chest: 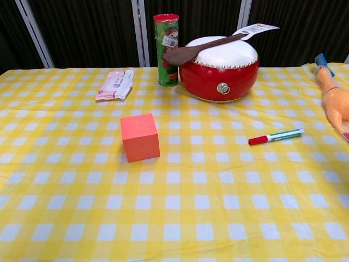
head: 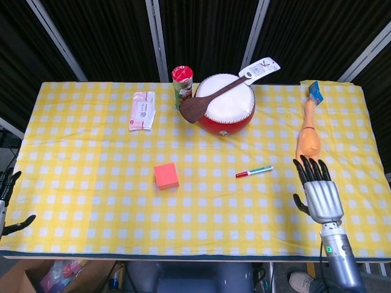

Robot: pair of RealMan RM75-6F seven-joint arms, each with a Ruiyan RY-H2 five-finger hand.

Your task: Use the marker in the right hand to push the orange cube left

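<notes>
The orange cube (head: 166,176) (chest: 140,137) stands on the yellow checked cloth, left of centre. The marker (head: 254,172) (chest: 275,136), red-capped with a green and white barrel, lies loose on the cloth to the cube's right, cap pointing left. My right hand (head: 317,192) is near the table's front right, well right of the marker, fingers spread and holding nothing; the chest view does not show it. My left hand (head: 7,204) hangs off the table's left edge, empty with fingers apart.
A red drum (head: 225,112) (chest: 226,68) with a wooden spoon (head: 208,102) on it stands at the back. Beside it is a green can with a red lid (head: 182,85) (chest: 167,49); a white packet (head: 142,110) (chest: 115,84) lies back left. A rubber chicken (head: 307,137) (chest: 337,102) lies at the right.
</notes>
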